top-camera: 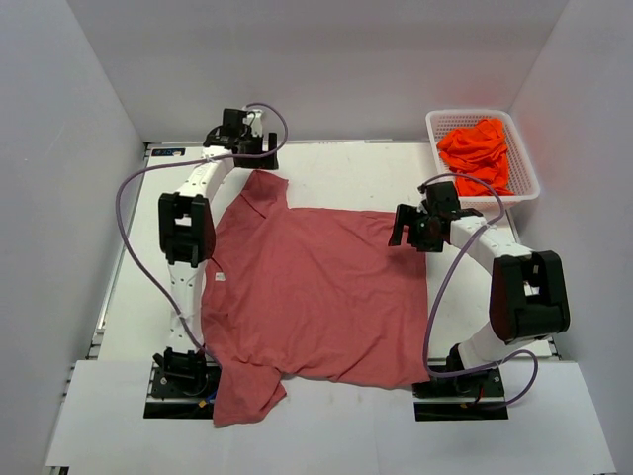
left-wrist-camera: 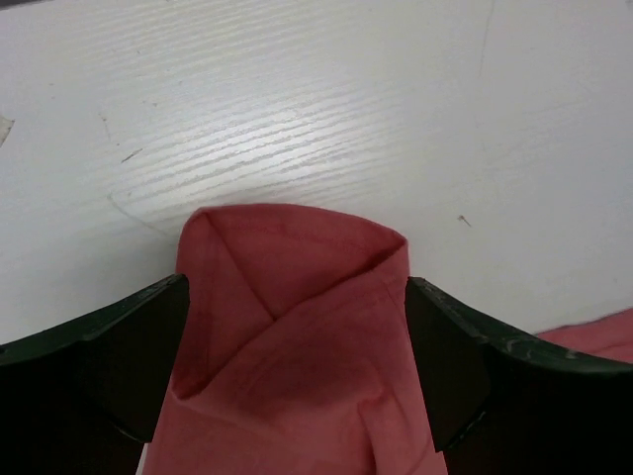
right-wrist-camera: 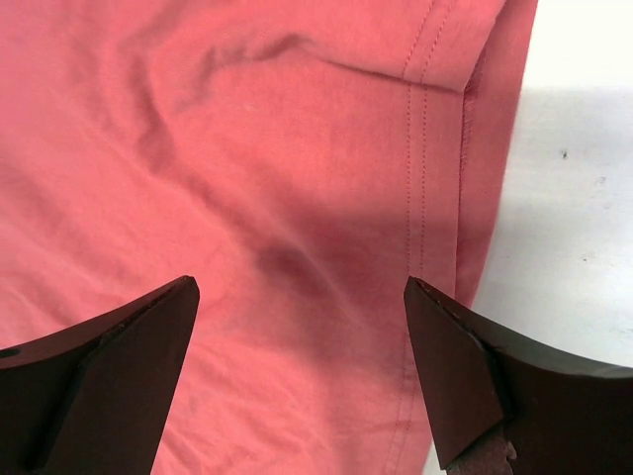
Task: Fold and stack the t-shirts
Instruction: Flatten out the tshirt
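A large rose-red t-shirt (top-camera: 316, 292) lies spread flat on the white table (top-camera: 356, 168), with a small white label (top-camera: 218, 278) near its left side. My left gripper (top-camera: 260, 158) is open at the shirt's far-left sleeve. In the left wrist view the folded sleeve tip (left-wrist-camera: 297, 287) lies between the wide-apart fingers of that gripper (left-wrist-camera: 297, 346). My right gripper (top-camera: 402, 230) is open above the shirt's far-right edge. In the right wrist view this gripper (right-wrist-camera: 302, 336) hovers over the cloth (right-wrist-camera: 247, 198) beside the stitched hem (right-wrist-camera: 435, 198). Bright orange t-shirts (top-camera: 480, 153) lie bunched in a basket.
A white mesh basket (top-camera: 524, 173) stands at the table's far right corner. White walls enclose the table on three sides. Purple cables loop from both arms. Bare table (right-wrist-camera: 579, 247) shows just right of the hem.
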`<action>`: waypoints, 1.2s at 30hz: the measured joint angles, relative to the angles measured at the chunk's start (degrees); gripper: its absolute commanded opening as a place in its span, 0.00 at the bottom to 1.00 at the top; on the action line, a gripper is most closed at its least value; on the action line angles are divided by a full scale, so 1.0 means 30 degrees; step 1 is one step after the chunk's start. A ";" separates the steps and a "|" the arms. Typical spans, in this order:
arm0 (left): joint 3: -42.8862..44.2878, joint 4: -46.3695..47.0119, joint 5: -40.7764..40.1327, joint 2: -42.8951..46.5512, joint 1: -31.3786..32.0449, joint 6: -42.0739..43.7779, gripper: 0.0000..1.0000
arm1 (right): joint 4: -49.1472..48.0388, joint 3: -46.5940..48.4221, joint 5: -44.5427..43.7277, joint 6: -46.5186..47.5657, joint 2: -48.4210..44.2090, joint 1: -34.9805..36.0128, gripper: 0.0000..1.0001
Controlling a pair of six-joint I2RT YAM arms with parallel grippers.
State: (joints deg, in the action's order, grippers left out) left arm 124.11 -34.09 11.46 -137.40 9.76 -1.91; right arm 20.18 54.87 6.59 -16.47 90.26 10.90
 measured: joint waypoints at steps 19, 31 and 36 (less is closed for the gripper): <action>-0.1260 -0.3082 0.1581 -0.0357 0.0903 -0.0554 0.70 | 0.0612 -0.0117 -0.0641 -0.0007 -0.0605 0.0000 0.90; -0.2798 -0.1880 0.3300 -0.0044 0.1209 -0.2856 0.00 | 0.0772 -0.0495 -0.0721 0.0131 -0.0605 0.0000 0.90; -0.2798 -0.1290 0.3337 -0.0044 0.1362 -0.3279 0.00 | 0.0772 -0.0495 -0.0714 0.0153 -0.0554 0.0000 0.90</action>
State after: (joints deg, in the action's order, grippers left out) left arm 115.72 -37.95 21.47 -137.53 13.85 -11.75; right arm 22.50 53.39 4.45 -16.01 88.60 10.90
